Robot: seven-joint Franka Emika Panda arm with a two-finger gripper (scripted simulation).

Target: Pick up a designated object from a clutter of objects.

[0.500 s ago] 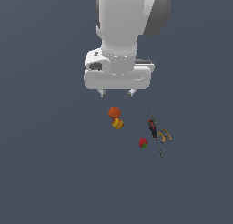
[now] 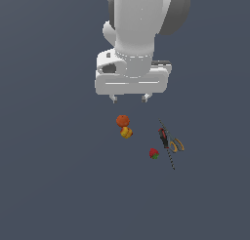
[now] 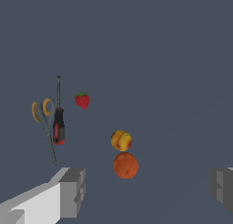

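Note:
The designated object (image 2: 126, 132) is a small yellow fruit with red-orange patches, lying on the dark floor and touching the plain orange ball (image 2: 122, 120). In the wrist view the yellow fruit (image 3: 121, 140) lies just beyond the orange ball (image 3: 125, 165). A red strawberry (image 2: 154, 153) lies toward the exterior view's right; it also shows in the wrist view (image 3: 82, 100). My gripper (image 2: 129, 98) hangs open and empty above the orange ball, with its fingers (image 3: 73, 191) spread wide to either side of the ball.
A dark screwdriver with a red handle (image 2: 164, 138) and scissors with orange loops (image 2: 177, 145) lie together at the exterior view's right. They also show in the wrist view (image 3: 58, 124), (image 3: 43, 111). The floor is plain dark grey.
The gripper has moved slightly to the exterior view's right. The objects have not moved.

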